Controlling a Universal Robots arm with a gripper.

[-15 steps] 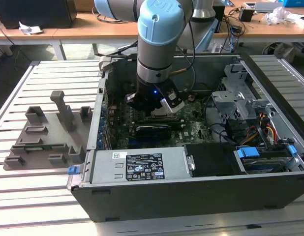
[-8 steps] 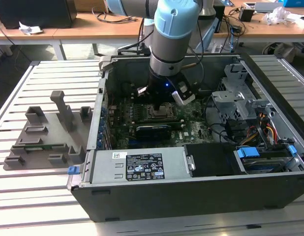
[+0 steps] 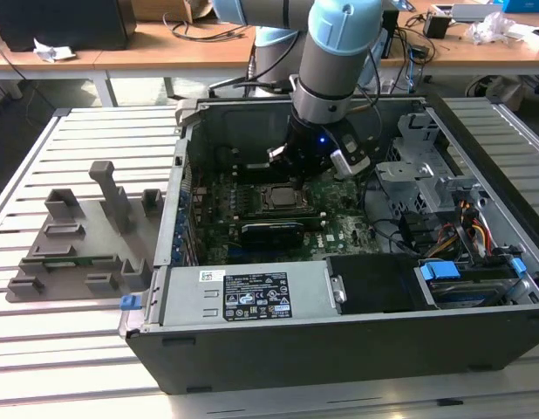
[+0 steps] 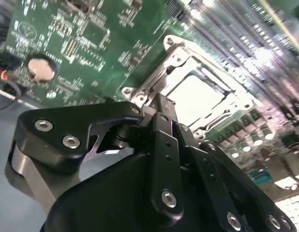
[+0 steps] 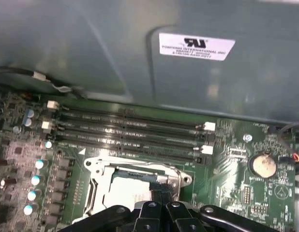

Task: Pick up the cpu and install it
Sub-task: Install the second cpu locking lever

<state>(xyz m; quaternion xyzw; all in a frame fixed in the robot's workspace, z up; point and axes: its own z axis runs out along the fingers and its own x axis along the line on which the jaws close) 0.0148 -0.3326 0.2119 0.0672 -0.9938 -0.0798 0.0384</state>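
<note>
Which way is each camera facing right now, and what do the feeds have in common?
Exterior view: off the arm, looking down into the open computer case; the arm reaches over the motherboard.
First wrist view: on the arm, facing the cpu socket and memory slots; gripper linkage at the frame's edge.
Second wrist view: on the arm, facing the socket past the gripper body.
All share the socket.

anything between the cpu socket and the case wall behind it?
Yes. In the first wrist view, a bank of memory slots lies across the motherboard between the socket and the grey case wall.
</note>
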